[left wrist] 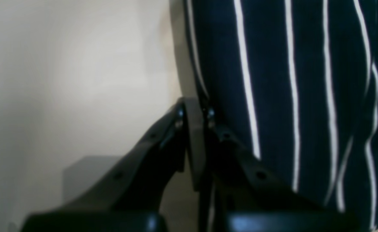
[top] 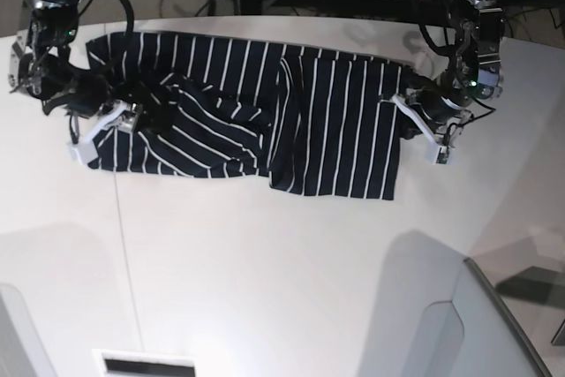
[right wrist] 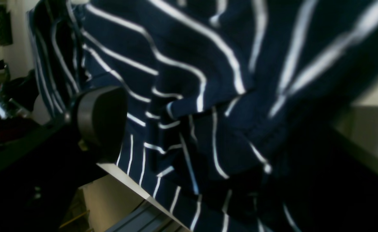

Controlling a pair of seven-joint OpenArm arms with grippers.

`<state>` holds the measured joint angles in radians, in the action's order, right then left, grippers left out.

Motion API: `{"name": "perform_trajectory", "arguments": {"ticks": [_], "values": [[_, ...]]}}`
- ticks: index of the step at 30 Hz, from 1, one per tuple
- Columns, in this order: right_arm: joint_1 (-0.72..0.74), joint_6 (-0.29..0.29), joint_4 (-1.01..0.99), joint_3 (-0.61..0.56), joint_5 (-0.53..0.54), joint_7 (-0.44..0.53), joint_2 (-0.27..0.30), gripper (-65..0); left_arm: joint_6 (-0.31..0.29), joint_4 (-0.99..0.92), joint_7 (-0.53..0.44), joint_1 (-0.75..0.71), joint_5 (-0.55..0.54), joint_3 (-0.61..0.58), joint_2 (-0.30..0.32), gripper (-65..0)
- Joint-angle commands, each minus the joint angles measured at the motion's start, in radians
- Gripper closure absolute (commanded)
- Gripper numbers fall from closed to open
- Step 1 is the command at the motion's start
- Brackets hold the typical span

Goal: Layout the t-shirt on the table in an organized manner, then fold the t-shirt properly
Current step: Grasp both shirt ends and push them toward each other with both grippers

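**Striped shirt spread across far half of table, both arms at its ends**

The t-shirt (top: 265,121) lies on the table (top: 282,271), stretched sideways along the far part of the white surface. It is not flat: the portion on the base view's left is bunched and creased, with stripes running at several angles, while the portion on that view's right lies smoother, its stripes near parallel and its near hem fairly straight.

The left gripper (left wrist: 193,109) sits at the shirt's edge on the base view's right. In the left wrist view its two dark fingers (left wrist: 179,122) stand pressed together, tips meeting right at the border of the striped cloth. Whether any fabric is pinched between them cannot be told.

The right gripper (top: 101,125) is at the opposite end of the garment, down at the rumpled part. In the right wrist view one rounded pad (right wrist: 100,119) shows on the left, with crumpled cloth filling the frame beside it; the other finger is lost in shadow. Its fingers stand wide apart, and whether they enclose fabric cannot be judged
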<state>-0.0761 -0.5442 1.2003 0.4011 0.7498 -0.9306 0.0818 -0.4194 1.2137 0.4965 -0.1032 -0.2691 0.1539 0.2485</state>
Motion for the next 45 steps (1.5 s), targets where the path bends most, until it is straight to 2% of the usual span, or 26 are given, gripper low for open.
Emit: {"name": "perform_trajectory", "arguments": {"ticks": [1,5,6,8,12,14,18,22,24,26,28,30,35,42,45], "values": [[-0.001,0.006,0.003,0.000,-0.025,-0.023,0.006,-58.4,-0.002,0.008,0.017,0.003,0.006,-0.001,0.001,0.0],[0.005,0.006,-0.003,0.005,-0.029,-0.021,0.006,-57.9,-0.002,0.010,0.017,0.003,0.006,-0.001,-0.013,0.0],[0.006,0.006,-0.004,0.005,-0.029,-0.021,0.009,-55.8,-0.002,0.010,0.017,0.003,0.006,-0.001,-0.015,0.0],[0.008,0.006,-0.004,0.003,-0.029,-0.021,0.009,-48.2,-0.002,0.010,0.017,0.003,0.006,-0.003,-0.018,0.0],[0.025,0.006,-0.006,0.000,-0.031,-0.020,0.009,-28.7,-0.002,0.010,0.017,0.004,0.006,-0.004,-0.019,0.0],[0.034,0.006,-0.006,0.002,-0.031,-0.020,0.011,-21.9,-0.002,0.010,0.017,0.015,0.006,-0.044,-0.016,0.0],[0.051,0.006,-0.006,0.005,-0.032,-0.020,0.014,-14.0,-0.002,0.010,0.015,0.018,0.006,-0.103,-0.011,0.0],[0.057,0.008,-0.004,0.005,-0.032,-0.020,0.031,-1.1,-0.002,0.005,0.018,0.038,0.006,-0.110,-0.016,0.0],[0.057,0.011,0.000,0.000,-0.032,-0.020,0.049,-0.2,-0.002,0.005,0.018,0.044,0.008,-0.110,-0.018,0.0],[0.058,0.054,0.014,0.002,-0.032,-0.028,0.059,-0.2,-0.002,0.008,0.018,0.053,0.011,-0.135,-0.011,0.0],[0.054,0.126,0.057,-0.003,-0.032,-0.031,0.086,-0.2,-0.002,0.010,0.018,0.063,0.012,-0.173,0.001,0.0],[0.051,0.181,0.118,-0.004,-0.032,-0.046,0.086,-0.2,-0.002,0.002,0.018,0.084,0.008,-0.216,0.015,0.0],[0.057,0.270,0.283,-0.014,-0.032,-0.167,0.083,-0.2,-0.002,-0.001,0.018,0.125,0.008,-0.317,0.016,0.0],[0.055,0.471,0.405,-0.227,-0.025,-0.183,0.082,-0.2,-0.002,-0.001,0.020,0.179,0.006,-0.426,0.007,0.0],[0.057,0.540,0.428,-0.296,-0.031,-0.181,0.049,-0.3,-0.002,-0.001,0.020,0.191,0.006,-0.455,0.001,0.0]]}}
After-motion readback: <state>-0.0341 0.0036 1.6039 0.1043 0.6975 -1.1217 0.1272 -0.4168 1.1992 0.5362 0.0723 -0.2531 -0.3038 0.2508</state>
